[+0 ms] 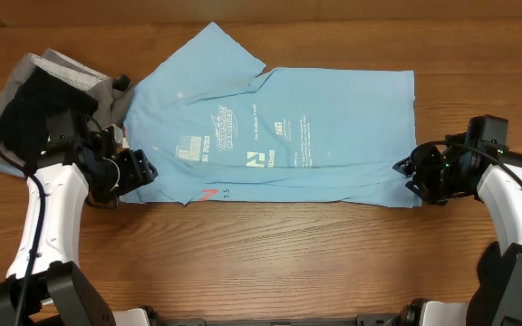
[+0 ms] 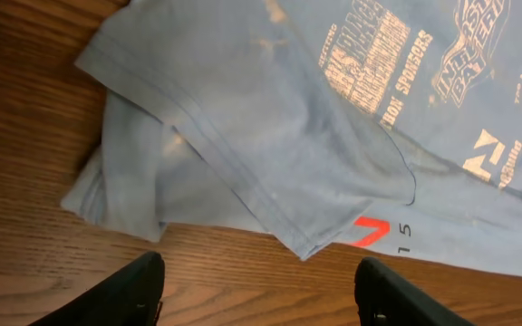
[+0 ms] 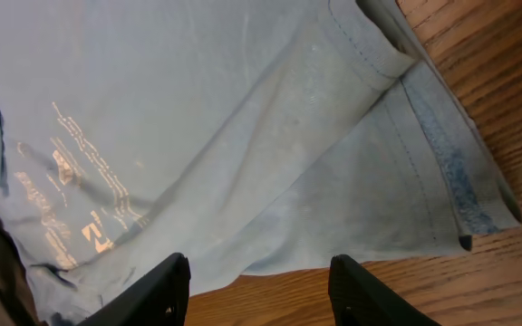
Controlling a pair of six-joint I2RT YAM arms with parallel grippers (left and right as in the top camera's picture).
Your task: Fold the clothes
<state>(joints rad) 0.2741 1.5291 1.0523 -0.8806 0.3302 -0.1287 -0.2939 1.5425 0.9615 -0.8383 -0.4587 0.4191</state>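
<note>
I see the light-blue T-shirt [image 1: 279, 136] lying flat across the bench [image 1: 270, 263], white lettering up, near edge folded over. The black and grey garments [image 1: 34, 109] are heaped at its left end.

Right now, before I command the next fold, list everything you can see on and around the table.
T-shirt: one, light blue with white lettering and a small red mark, spread across the middle of the table, its near edge doubled over.
black garment: one, black, heaped at the far left, beside the T-shirt.
grey garment: at least one, grey, in the same heap, under and around the black one.
table: one, brown wood, beneath everything.
left gripper: one, black fingers, open, at the T-shirt's left end near the red mark.
right gripper: one, black fingers, open, at the T-shirt's right end.
</note>
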